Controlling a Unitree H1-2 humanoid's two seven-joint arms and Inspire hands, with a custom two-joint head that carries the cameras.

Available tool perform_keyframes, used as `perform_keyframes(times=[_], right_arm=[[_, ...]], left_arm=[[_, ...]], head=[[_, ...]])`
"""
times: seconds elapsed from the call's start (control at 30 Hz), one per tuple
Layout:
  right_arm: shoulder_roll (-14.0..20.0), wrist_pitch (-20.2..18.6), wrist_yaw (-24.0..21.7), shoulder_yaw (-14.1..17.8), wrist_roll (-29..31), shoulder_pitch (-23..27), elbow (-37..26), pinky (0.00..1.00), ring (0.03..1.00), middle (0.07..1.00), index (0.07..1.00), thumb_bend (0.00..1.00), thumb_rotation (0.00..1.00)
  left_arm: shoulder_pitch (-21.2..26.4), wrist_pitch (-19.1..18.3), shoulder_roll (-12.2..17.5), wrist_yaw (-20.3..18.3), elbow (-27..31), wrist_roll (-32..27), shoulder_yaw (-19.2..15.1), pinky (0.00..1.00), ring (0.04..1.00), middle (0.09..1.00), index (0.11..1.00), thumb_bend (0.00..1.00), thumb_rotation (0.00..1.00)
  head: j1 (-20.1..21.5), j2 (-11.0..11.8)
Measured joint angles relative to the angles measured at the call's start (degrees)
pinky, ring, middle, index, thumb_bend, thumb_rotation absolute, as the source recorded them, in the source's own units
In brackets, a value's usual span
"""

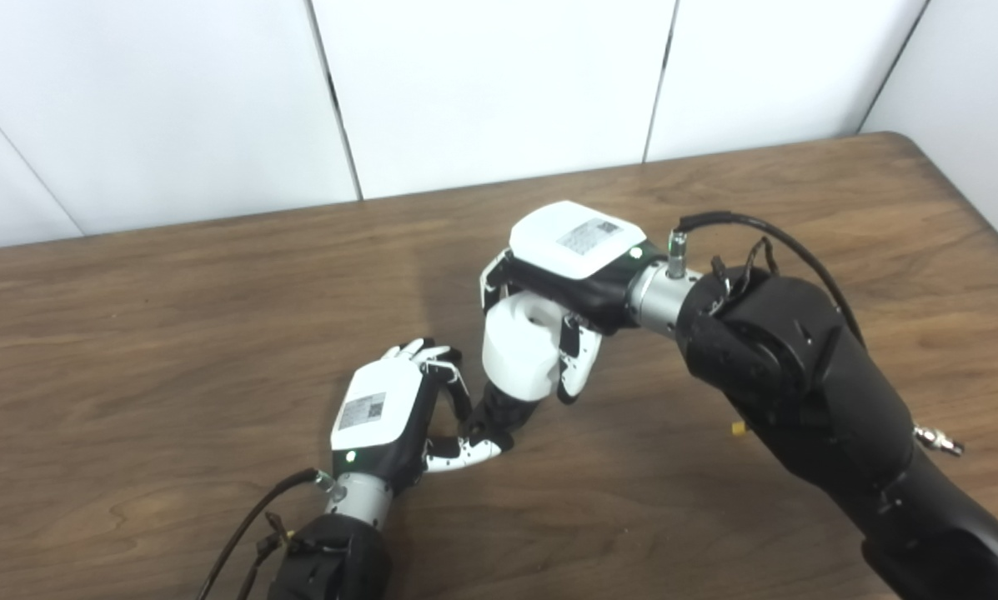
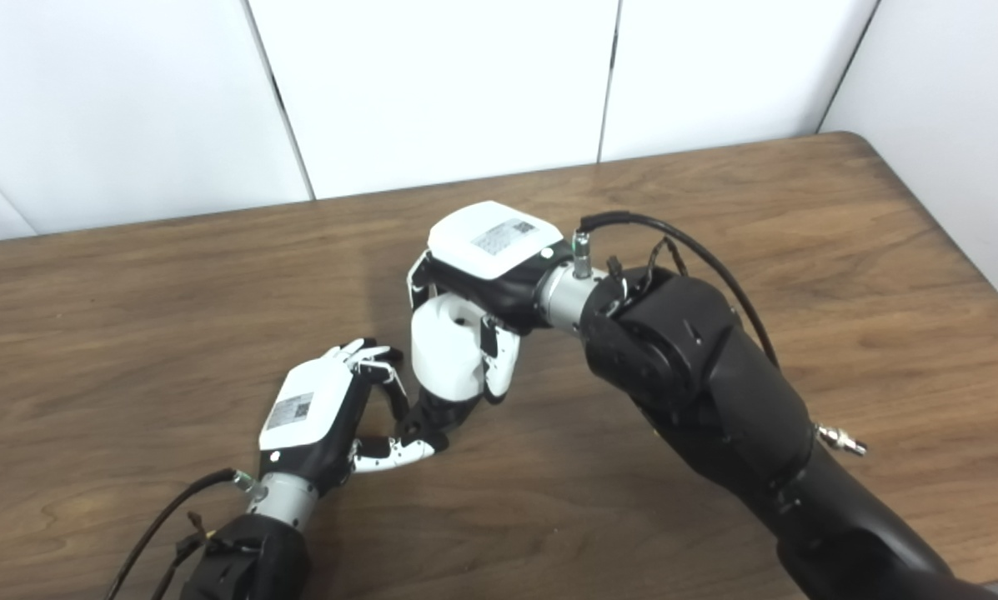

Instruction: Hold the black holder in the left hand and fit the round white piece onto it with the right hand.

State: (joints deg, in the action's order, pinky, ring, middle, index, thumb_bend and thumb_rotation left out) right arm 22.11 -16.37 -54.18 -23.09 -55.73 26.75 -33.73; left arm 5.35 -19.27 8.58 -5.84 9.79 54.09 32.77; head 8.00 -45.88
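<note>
Your left fingers (image 1: 444, 392) pinch the black holder (image 1: 499, 414) low down, thumb under it, just above the desk (image 1: 173, 333). Your right fingers (image 1: 572, 367) wrap the white piece (image 1: 519, 350), which sits on the holder's upper end, directly above and touching it. Whether it is fully seated is hidden. The left hand (image 1: 390, 417) has only a thin grip, so a hard push from the right hand (image 1: 578, 267) could twist the holder out or jam the piece crooked. The piece's long axis stands near upright, leaning a little, its open bore facing up toward the right palm; the holder points up into it.
</note>
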Motion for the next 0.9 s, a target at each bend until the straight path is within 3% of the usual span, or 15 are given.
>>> perform_keyframes(times=[0.37,0.9], right_arm=[[-0.69,4.01,0.05,-0.49,-0.58,-2.21,0.11,0.93,0.600,0.447,0.516,0.53,0.00],[-1.72,6.76,2.11,0.87,-1.34,-2.74,2.33,0.93,0.604,0.432,0.521,0.53,0.00]], left_arm=[[0.43,-0.95,-0.45,-1.19,0.12,0.91,0.39,0.92,0.915,0.808,0.486,0.52,0.05],[0.53,-1.66,-0.64,-1.59,0.28,1.56,0.71,0.93,0.917,0.808,0.486,0.52,0.05]], head=[[-0.44,-0.35],[-0.27,0.09]])
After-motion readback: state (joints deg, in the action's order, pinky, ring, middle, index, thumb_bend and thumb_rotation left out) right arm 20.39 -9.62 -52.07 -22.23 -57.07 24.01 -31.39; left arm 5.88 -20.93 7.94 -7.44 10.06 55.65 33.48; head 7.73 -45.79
